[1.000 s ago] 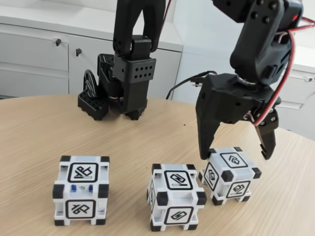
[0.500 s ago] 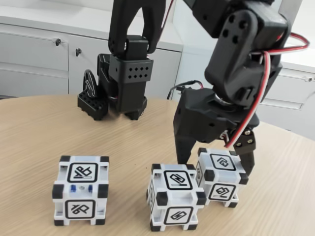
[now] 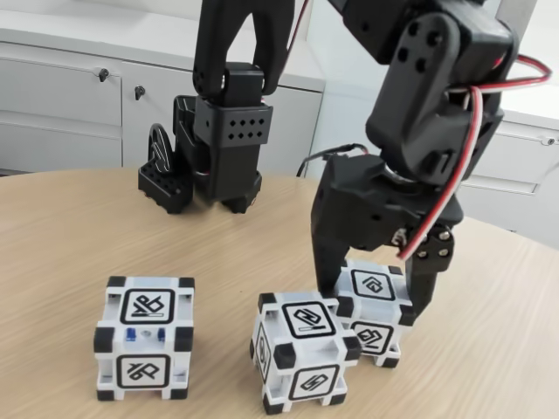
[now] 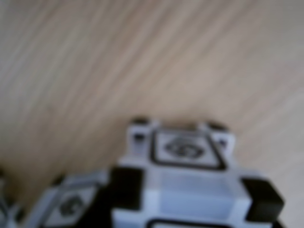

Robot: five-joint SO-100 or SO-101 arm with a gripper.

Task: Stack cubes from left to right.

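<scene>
Gripper (image 3: pixel 374 295) clamped on right cube (image 3: pixel 374 307), fingers either side, that cube touching middle cube (image 3: pixel 303 352), left cube (image 3: pixel 145 337) well apart, all on wooden table (image 3: pixel 61 236).

Matt black plastic gripper (image 3: pixel 374 299) astride a smooth white plastic cube (image 3: pixel 374 307), on a matt wood-grain table (image 3: pixel 52 236) beneath it.

Desk (image 3: pixel 79 236): light wood grain, curved edge.
Cabinets (image 3: pixel 61 109): pale grey doors with small dark knobs.
Light: bright, even.
</scene>
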